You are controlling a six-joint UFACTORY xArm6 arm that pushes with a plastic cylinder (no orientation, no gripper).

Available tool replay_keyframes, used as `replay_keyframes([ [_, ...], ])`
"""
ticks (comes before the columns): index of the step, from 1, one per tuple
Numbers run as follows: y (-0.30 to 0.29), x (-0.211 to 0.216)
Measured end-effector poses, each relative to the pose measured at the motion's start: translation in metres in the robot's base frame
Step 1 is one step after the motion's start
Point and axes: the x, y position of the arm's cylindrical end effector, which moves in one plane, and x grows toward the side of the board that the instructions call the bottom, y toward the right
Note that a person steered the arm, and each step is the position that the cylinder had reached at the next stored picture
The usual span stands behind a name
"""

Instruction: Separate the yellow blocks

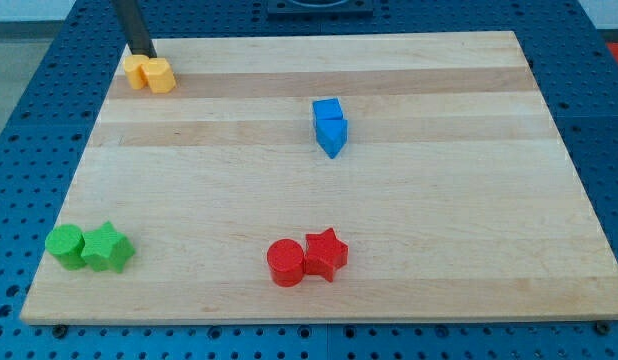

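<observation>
Two yellow blocks sit touching at the board's top left: a yellow block (137,71) on the left and a yellow block (160,75) on the right, shapes hard to make out. My tip (141,53) stands just above the left yellow block, at or very near its upper edge. The dark rod rises from there out of the view's top.
A blue cube (327,111) touches a blue triangular block (332,135) right of centre. A green cylinder (65,245) touches a green star (106,248) at bottom left. A red cylinder (286,263) touches a red star (325,254) at bottom centre. The wooden board (439,220) lies on a blue perforated table.
</observation>
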Motion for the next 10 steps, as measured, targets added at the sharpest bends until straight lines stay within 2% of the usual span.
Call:
replay_keyframes([
  [3,-0.011,0.009],
  [7,-0.013,0.064],
  [8,-0.014,0.067],
  [10,-0.014,0.024],
])
